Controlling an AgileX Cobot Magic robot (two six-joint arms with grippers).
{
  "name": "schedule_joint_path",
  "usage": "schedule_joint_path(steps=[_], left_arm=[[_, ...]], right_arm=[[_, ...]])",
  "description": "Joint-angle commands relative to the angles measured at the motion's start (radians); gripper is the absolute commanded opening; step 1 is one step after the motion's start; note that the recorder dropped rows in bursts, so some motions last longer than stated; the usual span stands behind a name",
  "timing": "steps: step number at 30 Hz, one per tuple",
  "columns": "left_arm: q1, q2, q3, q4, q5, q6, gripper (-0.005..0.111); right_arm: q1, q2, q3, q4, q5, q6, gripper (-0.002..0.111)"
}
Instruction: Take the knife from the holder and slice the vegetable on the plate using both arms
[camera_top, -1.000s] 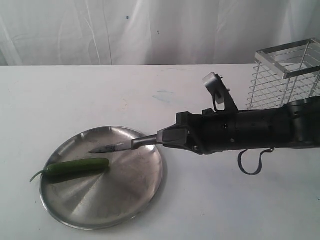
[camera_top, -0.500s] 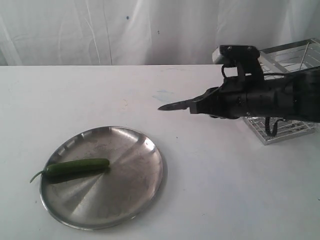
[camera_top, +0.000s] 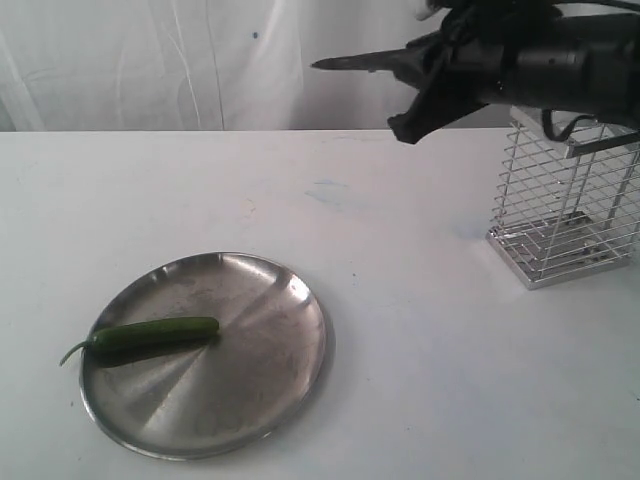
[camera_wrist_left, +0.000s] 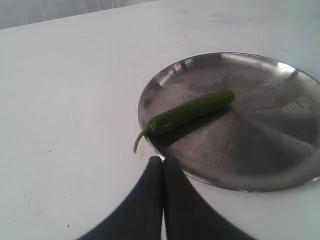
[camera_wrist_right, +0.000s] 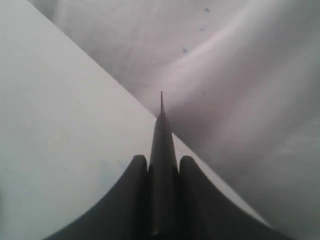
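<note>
Exterior view shows the knife (camera_top: 365, 62) held high above the counter (camera_top: 420, 330), nearly level, tip pointing left toward the white curtain (camera_top: 150, 60). The right hand (camera_top: 425, 75) is clamped on its handle, which the fingers hide. Just below stands the wire holder (camera_top: 565, 215), partly cut off at the frame edge. Well apart, the cucumber (camera_top: 150, 333) lies on the steel plate (camera_top: 270, 390), long axis across the plate, its curled stem past the rim. The left hand (camera_wrist_left: 163, 170), empty, has its fingers pressed together near the plate's rim.
</note>
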Motion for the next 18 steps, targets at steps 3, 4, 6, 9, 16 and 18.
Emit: schedule_joint_path(steps=[3,4,6,9,16,18], left_arm=[[0.003,-0.004,0.006,-0.009,-0.006,-0.001,0.000],[0.003,-0.004,0.006,-0.009,-0.006,-0.001,0.000],[0.003,-0.004,0.006,-0.009,-0.006,-0.001,0.000],[0.003,-0.004,0.006,-0.009,-0.008,-0.001,0.000],[0.003,-0.004,0.006,-0.009,-0.007,-0.001,0.000],[0.003,-0.004,0.006,-0.009,-0.007,-0.001,0.000]], right_arm=[[-0.002,-0.006,-0.035,-0.106,-0.465,-0.023,0.000],[-0.002,-0.006,-0.047,-0.106,-0.510,0.010,0.000],[-0.002,-0.006,-0.072,-0.106,-0.629,0.129,0.000],[-0.027,-0.006,-0.090,-0.106,-0.783,0.399,0.000],[-0.198,-0.032,-0.048,-0.047,-0.642,1.196,0.000],[-0.263,-0.044,-0.030,-0.143,-0.472,1.503,0.000]])
